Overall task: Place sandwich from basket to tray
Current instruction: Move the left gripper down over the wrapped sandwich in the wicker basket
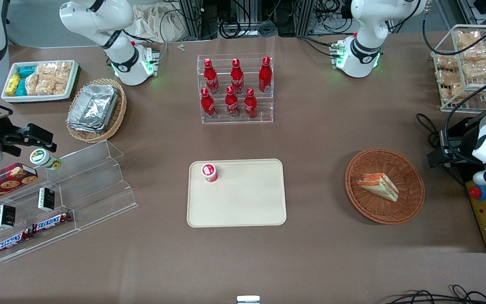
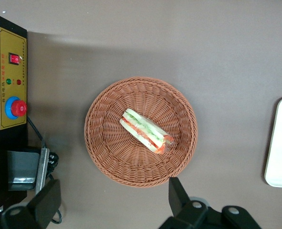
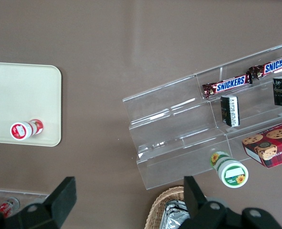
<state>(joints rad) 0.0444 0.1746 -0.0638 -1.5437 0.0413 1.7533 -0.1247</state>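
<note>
"SNICKERS" on two bars [image 3: 226, 85]; bottles' [image 1: 236, 76] script perhaps Coca-Cola.

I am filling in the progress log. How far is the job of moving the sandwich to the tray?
Nothing is done yet: the sandwich lies in the basket. In hand: the gripper hangs above the basket with fingers open and holds nothing. Left: lower, grasp the sandwich, carry it to the tray, which holds only a small red-and-white bottle.

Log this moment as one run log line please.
stage: approach | gripper: open, above basket, empty | sandwich: in basket, untouched | tray: holds one small red-and-white bottle
</note>
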